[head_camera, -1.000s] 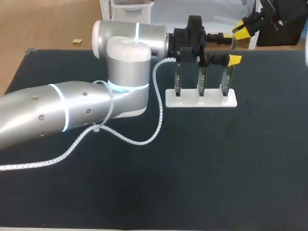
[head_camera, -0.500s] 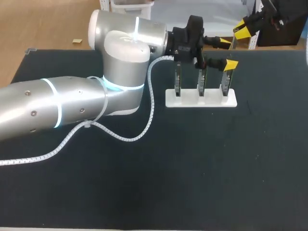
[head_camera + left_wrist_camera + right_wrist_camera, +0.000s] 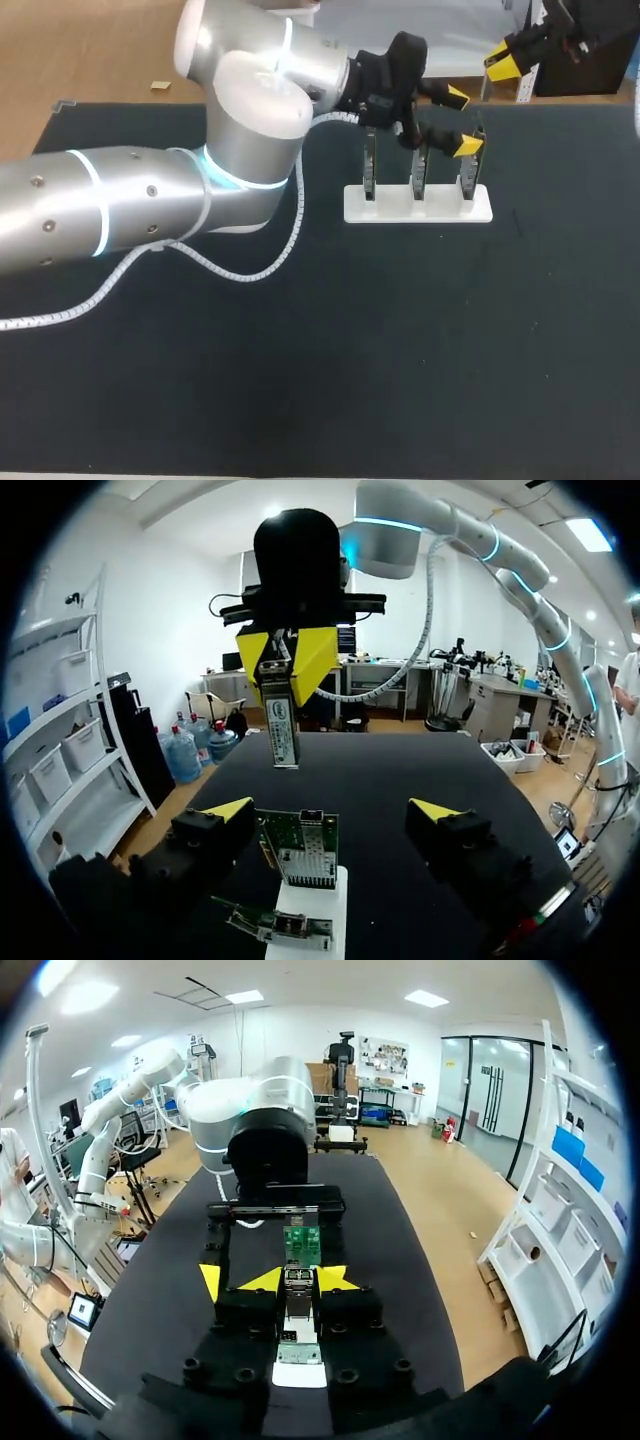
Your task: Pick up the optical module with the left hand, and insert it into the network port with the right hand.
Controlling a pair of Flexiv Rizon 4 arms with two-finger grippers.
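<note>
A white stand [image 3: 418, 207] at the table's back holds three upright network cards [image 3: 420, 170]. My left gripper [image 3: 461, 122] hovers open just above the right-hand cards, holding nothing. In the left wrist view, that gripper [image 3: 332, 810] straddles a green card [image 3: 300, 845] without touching it. Beyond the stand's far end, my right gripper [image 3: 505, 60] is shut on the slim metal optical module [image 3: 281, 725], which hangs down from its yellow fingers [image 3: 315, 655]. In the right wrist view the module [image 3: 298, 1310] lies between the tips of the right gripper [image 3: 300, 1278], pointing toward the card [image 3: 300, 1243].
The left arm's big silver elbow [image 3: 255, 110] and its white cable [image 3: 240, 275] lie over the table's left half. The dark table top [image 3: 450, 340] stretches in front of the stand.
The left arm's elbow has swung up and back to the left. Its gripper has turned and drawn back slightly over the cards, staying open. The right gripper has not moved.
</note>
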